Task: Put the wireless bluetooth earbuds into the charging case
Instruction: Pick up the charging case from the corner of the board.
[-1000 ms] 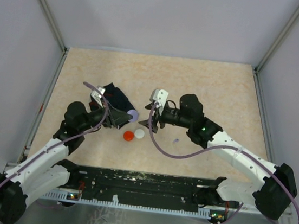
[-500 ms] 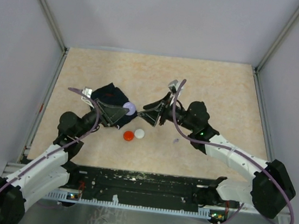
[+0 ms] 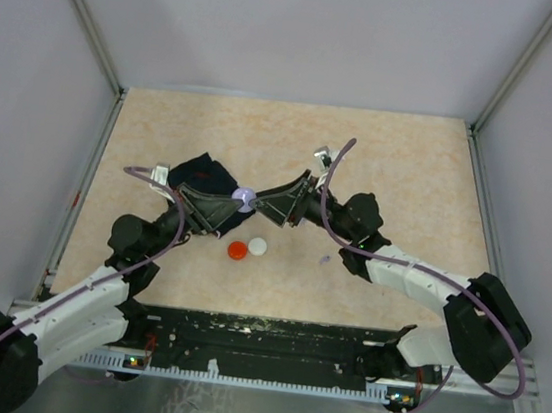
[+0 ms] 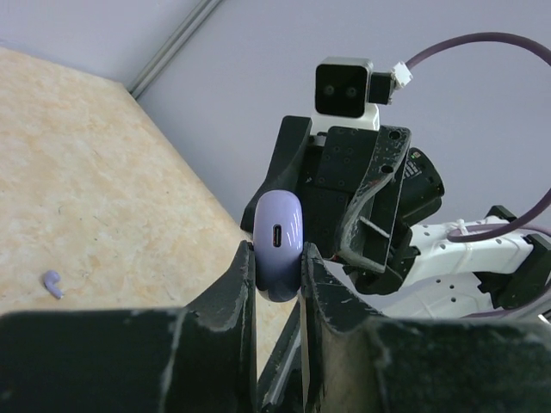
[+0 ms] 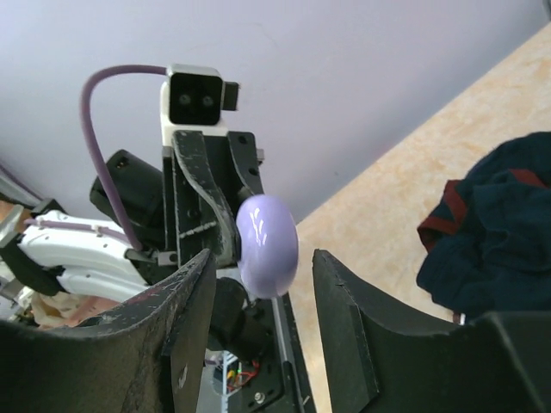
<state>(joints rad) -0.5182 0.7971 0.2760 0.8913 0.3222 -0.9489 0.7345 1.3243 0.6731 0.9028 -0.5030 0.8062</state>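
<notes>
Mid-frame, your left gripper [image 4: 277,252] clamps the glossy lavender oval charging case [image 4: 277,228], your right gripper [image 5: 263,262] parted either side of it.

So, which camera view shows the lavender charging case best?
The left wrist view: the lavender charging case sits in the centre, port facing the camera, clamped by the left end effector. The right wrist view shows its glossy other side; the top view shows only a small dot.

A robotics lab test cell, folks: plain pale walls [image 3: 308,29] framed by aluminium posts [image 3: 85,12], a speckled beige surface [image 3: 392,160], and a left arm [image 3: 83,299] and right arm [image 3: 427,286] bolted to a black rail [image 3: 270,339], purple cable [image 4: 480,38] looping overhead.
</notes>
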